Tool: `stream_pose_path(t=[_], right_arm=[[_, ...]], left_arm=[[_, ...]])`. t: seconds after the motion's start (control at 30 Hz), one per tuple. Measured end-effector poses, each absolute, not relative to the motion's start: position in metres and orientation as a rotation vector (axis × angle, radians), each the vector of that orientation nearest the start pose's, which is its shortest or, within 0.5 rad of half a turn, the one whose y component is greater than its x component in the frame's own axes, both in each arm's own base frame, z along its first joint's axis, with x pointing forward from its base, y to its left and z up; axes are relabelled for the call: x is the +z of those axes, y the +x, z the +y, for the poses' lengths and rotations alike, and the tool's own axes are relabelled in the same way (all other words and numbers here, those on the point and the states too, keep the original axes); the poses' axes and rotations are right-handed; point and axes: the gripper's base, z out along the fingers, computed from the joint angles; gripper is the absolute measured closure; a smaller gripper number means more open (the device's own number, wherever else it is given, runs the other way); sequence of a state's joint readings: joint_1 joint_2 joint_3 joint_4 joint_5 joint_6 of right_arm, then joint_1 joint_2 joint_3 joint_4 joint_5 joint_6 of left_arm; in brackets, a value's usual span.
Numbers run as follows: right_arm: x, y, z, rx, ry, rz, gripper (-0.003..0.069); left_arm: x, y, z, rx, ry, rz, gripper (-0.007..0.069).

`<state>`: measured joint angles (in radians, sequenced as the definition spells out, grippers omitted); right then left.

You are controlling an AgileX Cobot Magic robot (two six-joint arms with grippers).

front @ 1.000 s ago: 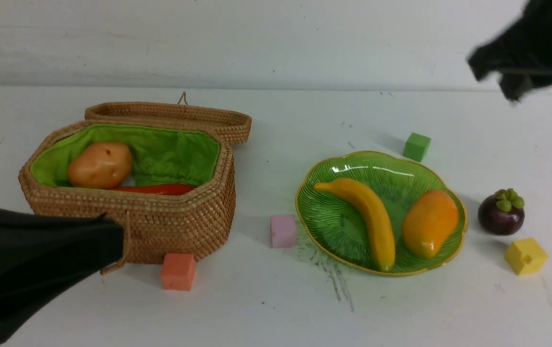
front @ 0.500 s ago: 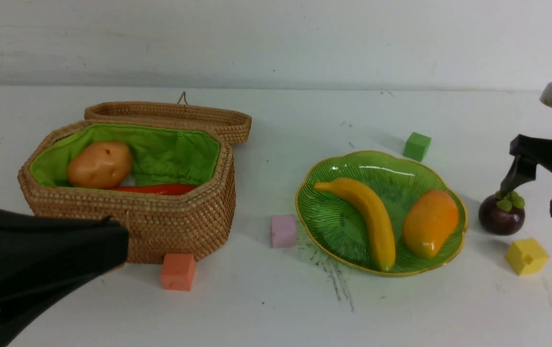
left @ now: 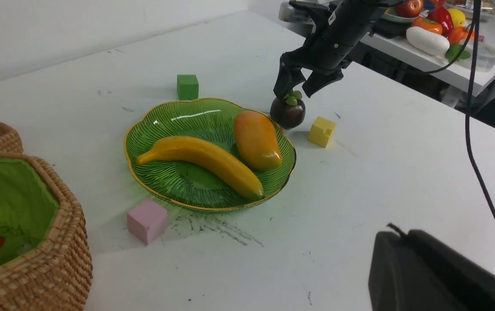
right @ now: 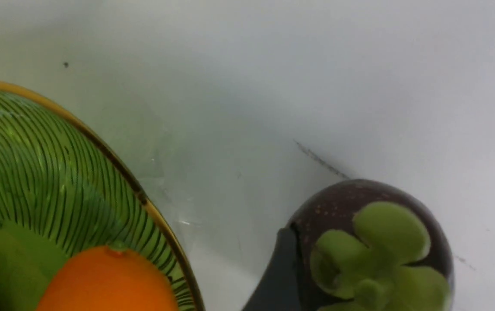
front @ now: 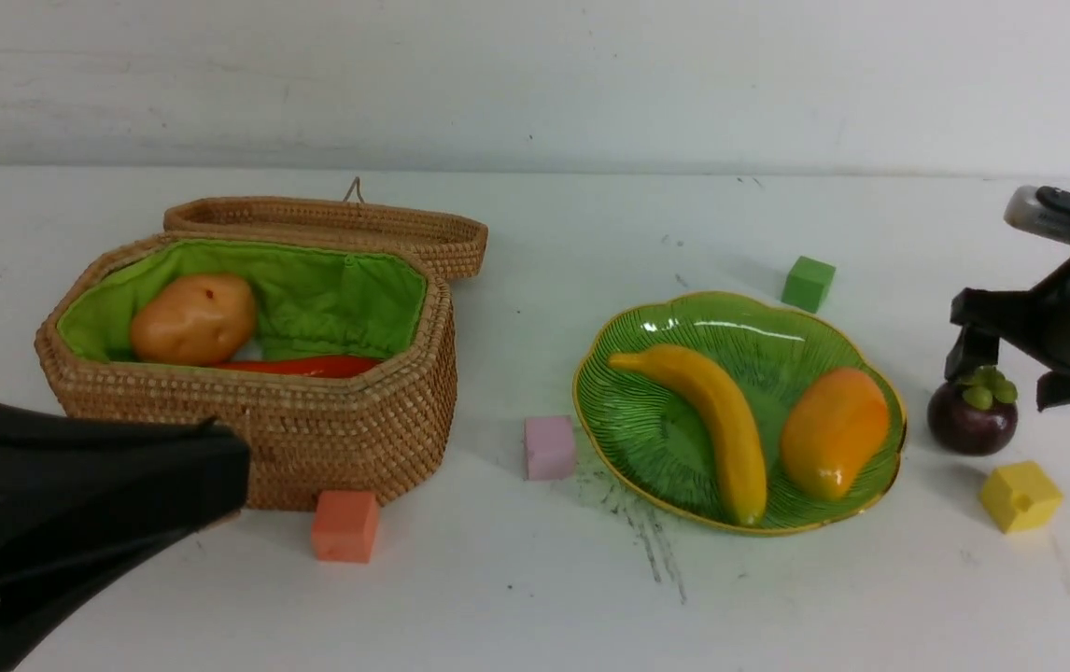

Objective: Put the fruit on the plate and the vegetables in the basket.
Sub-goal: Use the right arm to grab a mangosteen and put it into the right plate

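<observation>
**Last fruit under the open gripper**

From where I stood, the sorting was nearly finished. The potato [front: 193,318] and the red chili pepper lay inside the basket [front: 311,429], and the banana [front: 698,420] and the mango [front: 832,431] rested side by side on the plate [front: 726,317]. Only the mangosteen [front: 971,418] sat on the white table [front: 516,579], just beside the plate's right edge and near a yellow cube [front: 1020,496].

The right gripper [front: 1011,373] hung directly above the mangosteen with its jaws spread apart, one finger on either side of the green leaf cap. In the right wrist view one dark fingertip [right: 275,276] stood close against the fruit's side, though I could not tell whether it touched. Nothing was held.

The left gripper [front: 77,504] was parked high in front of the basket; its jaws could not be made out.

The step in hand looked to be the pickup of the mangosteen. The next move, I judged, called for a short drop so the fingers straddled the round body below the cap, then a firm closing, a lift clear of the plate's raised rim, and a short carry left onto a free part of the dish.
</observation>
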<state>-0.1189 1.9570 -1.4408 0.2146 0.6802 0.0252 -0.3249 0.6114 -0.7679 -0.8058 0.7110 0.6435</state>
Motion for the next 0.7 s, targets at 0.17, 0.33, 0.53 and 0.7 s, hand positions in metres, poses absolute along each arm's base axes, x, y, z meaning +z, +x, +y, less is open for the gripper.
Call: stream_pose_path(t=[0.17, 0.33, 0.53, 0.7], right_arm=[[0.196, 0.423, -0.019, 0.158, 0.260, 2.676, 0.0022], [0.189, 0.424, -0.020, 0.122, 0.257, 2.696, 0.0027], [0.180, 0.425, -0.021, 0.121, 0.261, 2.715, 0.0035], [0.175, 0.427, -0.021, 0.121, 0.262, 2.723, 0.0048]], left_arm=[[0.375, 0.086, -0.074, -0.692, 0.625, 1.780, 0.0618], [0.374, 0.085, -0.075, -0.699, 0.638, 1.790, 0.0617], [0.374, 0.085, -0.075, -0.703, 0.644, 1.795, 0.0615], [0.374, 0.085, -0.075, -0.702, 0.645, 1.795, 0.0610]])
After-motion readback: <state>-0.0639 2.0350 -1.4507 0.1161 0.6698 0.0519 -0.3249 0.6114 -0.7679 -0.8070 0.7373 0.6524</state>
